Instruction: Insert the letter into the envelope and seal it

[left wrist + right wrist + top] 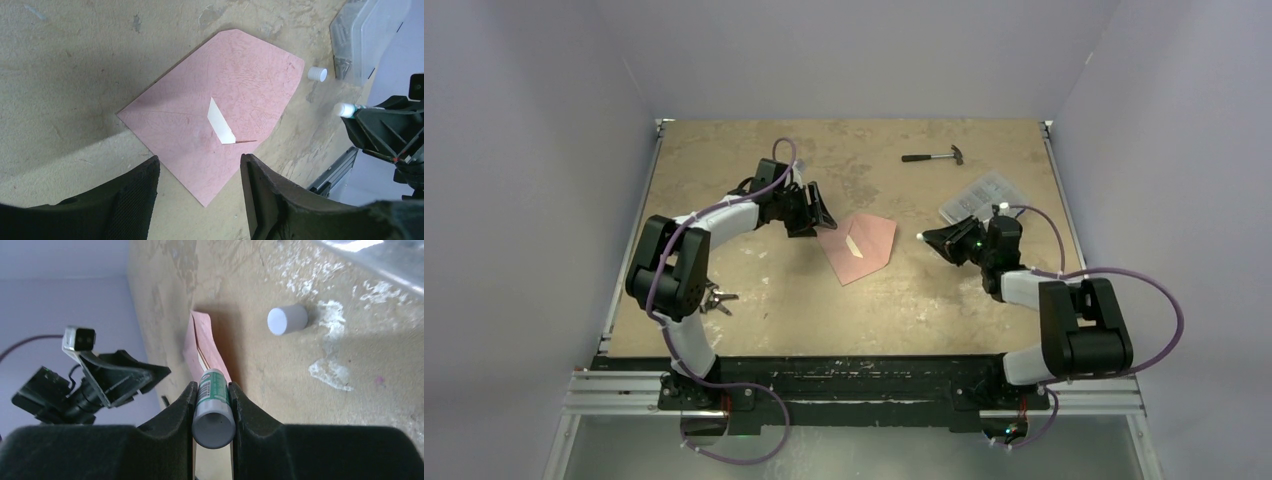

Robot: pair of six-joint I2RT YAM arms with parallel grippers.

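The salmon-pink envelope lies flat on the table between the two arms. A small white strip shows near the middle of the envelope. The letter is hidden. My left gripper hovers at the envelope's left corner, open with nothing between its fingers; in the left wrist view the gripper frames the nearest corner. My right gripper is shut on a green-and-white glue stick, uncapped tip pointing at the envelope from the right, a little apart from it.
The glue stick's white cap stands on the table near a clear plastic box at the right. A hammer lies at the back. A small metal object sits by the left arm.
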